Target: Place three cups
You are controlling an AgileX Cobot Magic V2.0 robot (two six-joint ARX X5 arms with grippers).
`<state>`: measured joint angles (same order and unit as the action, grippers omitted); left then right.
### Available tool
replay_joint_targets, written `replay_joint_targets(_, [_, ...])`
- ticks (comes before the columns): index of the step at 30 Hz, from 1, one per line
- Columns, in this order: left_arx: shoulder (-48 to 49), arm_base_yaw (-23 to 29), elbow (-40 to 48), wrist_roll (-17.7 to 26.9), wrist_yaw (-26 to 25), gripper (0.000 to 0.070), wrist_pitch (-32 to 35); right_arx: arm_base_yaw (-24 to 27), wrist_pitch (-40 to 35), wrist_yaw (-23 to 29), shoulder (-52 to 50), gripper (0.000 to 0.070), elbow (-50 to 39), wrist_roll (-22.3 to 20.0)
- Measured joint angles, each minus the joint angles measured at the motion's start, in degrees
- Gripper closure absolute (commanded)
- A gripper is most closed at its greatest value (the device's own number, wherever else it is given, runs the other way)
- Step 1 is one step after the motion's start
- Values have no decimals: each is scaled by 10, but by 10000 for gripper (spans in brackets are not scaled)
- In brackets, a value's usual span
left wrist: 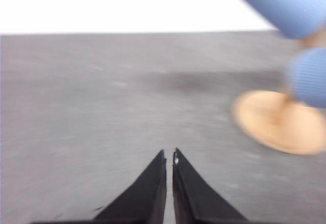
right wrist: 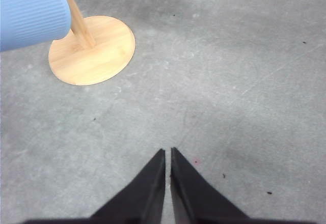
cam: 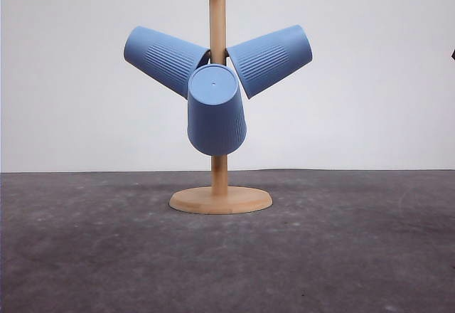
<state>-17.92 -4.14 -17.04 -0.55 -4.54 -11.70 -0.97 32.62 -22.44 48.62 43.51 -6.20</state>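
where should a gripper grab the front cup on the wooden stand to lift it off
Probably across the ribbed wall of the front cup, near its flat closed bottom, coming from the robot's side. It hangs mouth-down on a peg of the wooden stand, bottom tilted toward the camera, so it should slide off up and outward.

This looks like a bare test or lab setup and not a lived-in room. A plain white backdrop (cam: 370,99) rises straight behind the far edge of a dark grey, lightly speckled tabletop (cam: 355,256), with no furniture, windows or household clutter around. The lone prop standing on that surface is a wooden pegged stand (cam: 220,199) hung with three light-blue cups (cam: 216,114), staged squarely before the camera.
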Motion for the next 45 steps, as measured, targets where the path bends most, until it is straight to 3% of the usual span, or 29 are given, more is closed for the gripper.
replay_joint_targets(11, [175,0,150,-16,16,700,2,0,0,0,0,688,0,0])
replay_joint_targets(34, [176,2,157,-19,17,700,15,0,-1,1,0,691,0,-1])
replay_joint_targets(40, [176,2,157,-19,17,700,15,4,-24,71,-23,691,-1,-32])
replay_joint_targets(45, [176,2,157,-19,17,700,15,15,-40,131,-107,691,-55,-52])
